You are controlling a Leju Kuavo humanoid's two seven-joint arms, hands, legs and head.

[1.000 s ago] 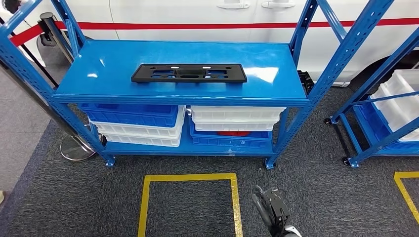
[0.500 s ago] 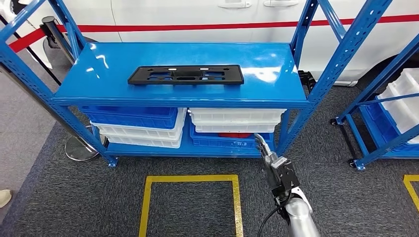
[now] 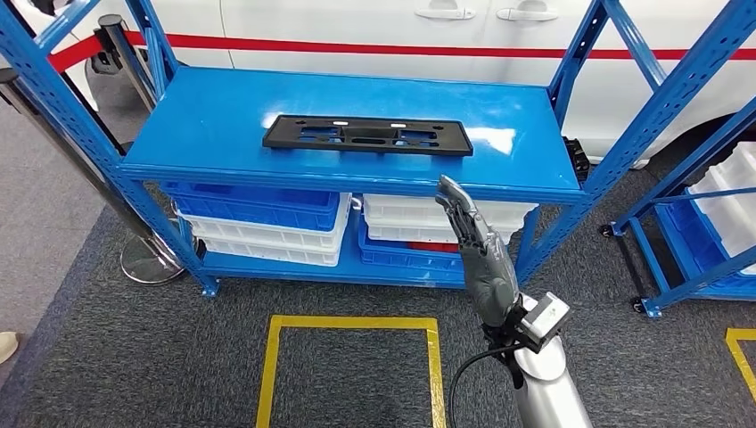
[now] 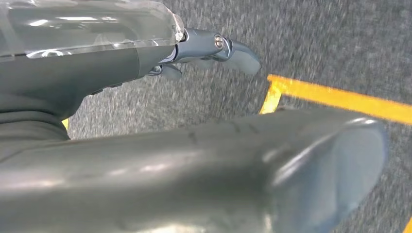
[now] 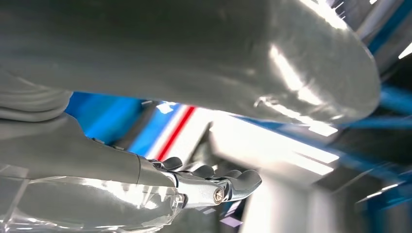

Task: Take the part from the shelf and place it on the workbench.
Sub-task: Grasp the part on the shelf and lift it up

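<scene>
The part (image 3: pixel 366 135), a flat black elongated plate with cut-outs, is seen lying flat on the top deck of the blue shelf (image 3: pixel 205 120), slightly towards the deck's front half and roughly centred along its length. The right robot hand (image 3: pixel 477 250) is raised in front of the shelf, below and to the right of the part and well apart from it; its fingertips (image 3: pixel 446 185) are at about the level of the deck's front edge, near the part's right end but touching neither deck nor part. The silver right arm is shown rising from the lower edge of the head view, with the fingers extended upward and forward, held nearly straight and close together. Nothing is grasped by this hand (it is released, fingers stretched out). In the right wrist view the same hand (image 5: pixel 209 187) is seen with its fingers extended before the blurred blue frame.

The left robot hand (image 4: pixel 214 48) is seen in the left wrist view above grey carpet and a yellow floor line (image 4: pixel 340 97); nothing is held, and the fingers lie apart from the thick thumb (released).

Under the top deck, blue and white bins (image 3: pixel 267 223) are stacked on the lower shelf level. A white vehicle behind a red barrier belt is seen behind the shelf.
</scene>
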